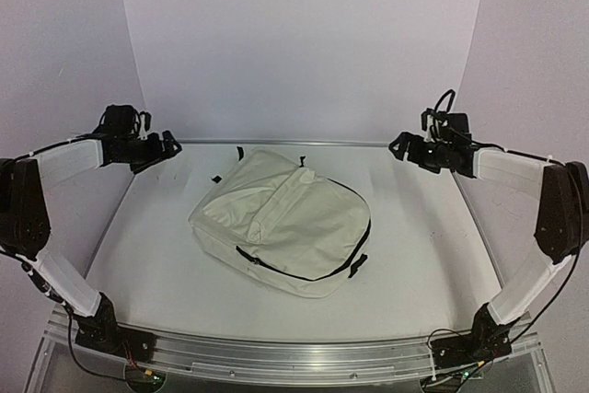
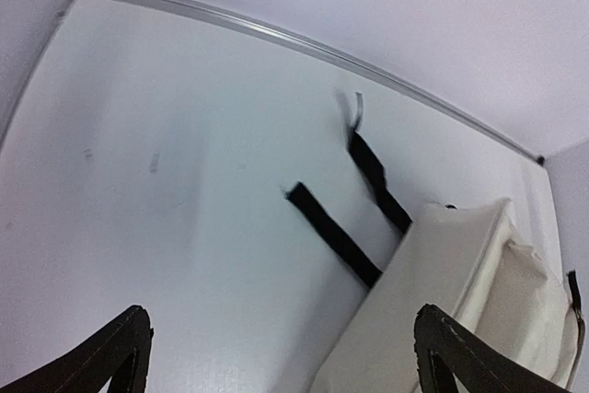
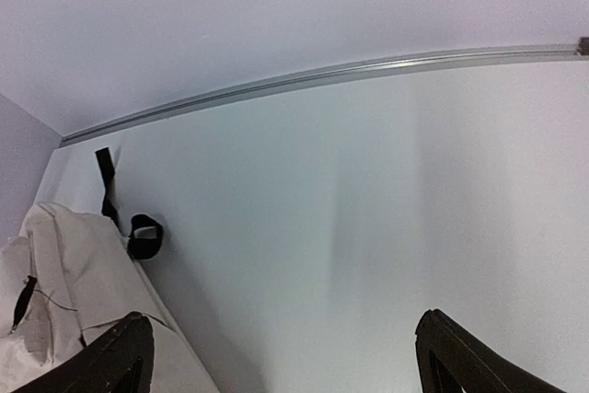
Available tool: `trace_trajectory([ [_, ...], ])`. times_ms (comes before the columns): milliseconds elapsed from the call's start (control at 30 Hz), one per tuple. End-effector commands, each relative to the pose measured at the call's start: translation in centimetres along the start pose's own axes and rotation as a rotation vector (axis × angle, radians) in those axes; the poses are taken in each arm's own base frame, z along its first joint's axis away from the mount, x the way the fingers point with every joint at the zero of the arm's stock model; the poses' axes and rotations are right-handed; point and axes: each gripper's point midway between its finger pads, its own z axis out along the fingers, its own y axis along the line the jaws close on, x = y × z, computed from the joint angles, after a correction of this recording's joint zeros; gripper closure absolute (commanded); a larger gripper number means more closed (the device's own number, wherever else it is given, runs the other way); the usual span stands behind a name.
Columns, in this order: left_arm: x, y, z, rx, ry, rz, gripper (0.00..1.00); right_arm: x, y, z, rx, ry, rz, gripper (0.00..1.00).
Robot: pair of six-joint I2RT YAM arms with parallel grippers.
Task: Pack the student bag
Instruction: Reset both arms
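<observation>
The student bag (image 1: 281, 223), a cream fabric backpack with black zippers and straps, lies flat in the middle of the white table (image 1: 414, 255). Its main zipper looks shut. My left gripper (image 1: 168, 147) hangs open and empty at the far left, apart from the bag. In the left wrist view the bag's corner (image 2: 460, 292) and two black straps (image 2: 333, 234) show between the spread fingertips (image 2: 124, 347). My right gripper (image 1: 399, 146) hangs open and empty at the far right. The right wrist view shows the bag's edge (image 3: 64, 273) and a black strap loop (image 3: 144, 236).
A metal rail (image 1: 276, 143) runs along the table's far edge under the white back wall. Side walls close in left and right. Bare table surface lies on all sides of the bag. The arm bases (image 1: 97, 319) stand on the near metal edge.
</observation>
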Motion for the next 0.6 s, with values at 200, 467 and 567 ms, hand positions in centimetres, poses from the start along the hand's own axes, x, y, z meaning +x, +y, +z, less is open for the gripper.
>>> trace_trajectory([
  [200,-4.9,7.5,-9.3,-0.273,-0.476,-0.055,0.00,-8.1,-4.6,-12.9,0.182,-0.489,-0.035,0.02],
  [467,-2.6,10.4,-10.9,-0.400,-0.615,-0.001,0.00,-5.1,-6.1,-17.8,0.214,-0.779,-0.095,0.02],
  [567,-1.0,11.3,-10.0,-0.417,-0.598,0.030,0.00,-3.1,-7.4,-18.6,0.243,-0.857,-0.104,0.02],
])
